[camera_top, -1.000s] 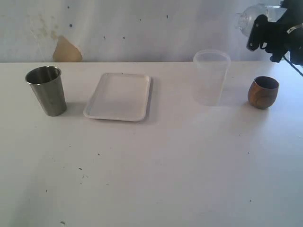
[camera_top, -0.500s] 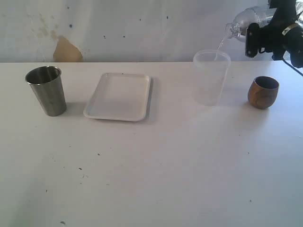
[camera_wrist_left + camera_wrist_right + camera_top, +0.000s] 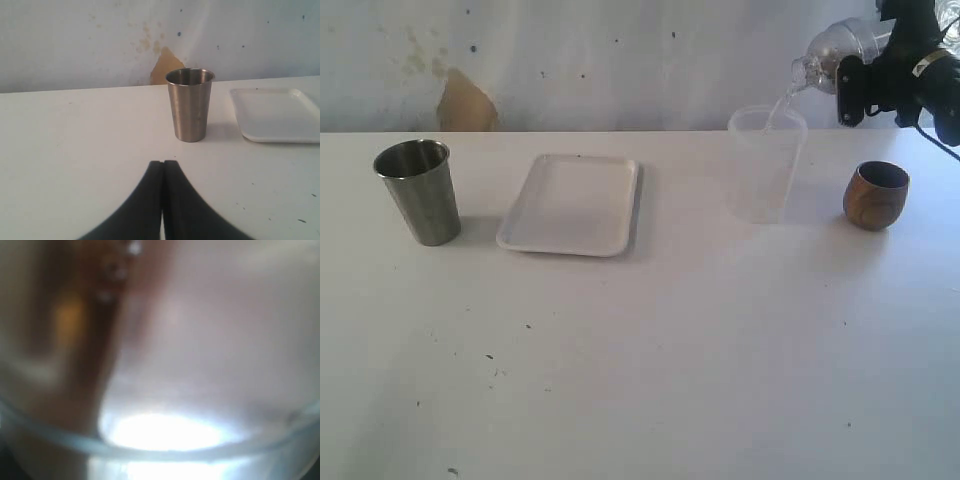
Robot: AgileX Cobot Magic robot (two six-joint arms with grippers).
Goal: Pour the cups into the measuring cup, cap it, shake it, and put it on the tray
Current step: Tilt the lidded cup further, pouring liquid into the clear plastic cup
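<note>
Steel tumbler (image 3: pixel 420 190) stands upright at the left of the white table (image 3: pixel 670 350), mouth up; its contents cannot be read from either the exterior or the left wrist view. Just to its right lies the white tray (image 3: pixel 570 205), flat, long axis running away from the camera toward the wall, nothing on it. Right of centre stands a frosted translucent container (image 3: pixel 766 165), upright and open; a thin clear stream (image 3: pixel 782 100) falls into its mouth, but no liquid level shows through the frosted wall. The brown wooden cup (image 3: pixel 876 195) sits upright near it on the right, apart from it, interior dark and unreadable. A clear bottle (image 3: pixel 828 45) is off the table, held in the air above and to the right of the frosted container. Its long axis is tipped close to horizontal, with the mouth pointing down and left over the container's rim. The right gripper (image 3: pixel 855 65) clasps it with jaws spread wide around its body; the right wrist view is filled with blurred clear wall only. The left gripper (image 3: pixel 162 165) hovers low over the table in front of the steel tumbler, fingers (image 3: pixel 150 200) pressed together, holding nothing. Table surface is white with a few dark specks. The back wall (image 3: pixel 620 60) is pale and scuffed, with a tan patch (image 3: pixel 460 105) above the table edge.
</note>
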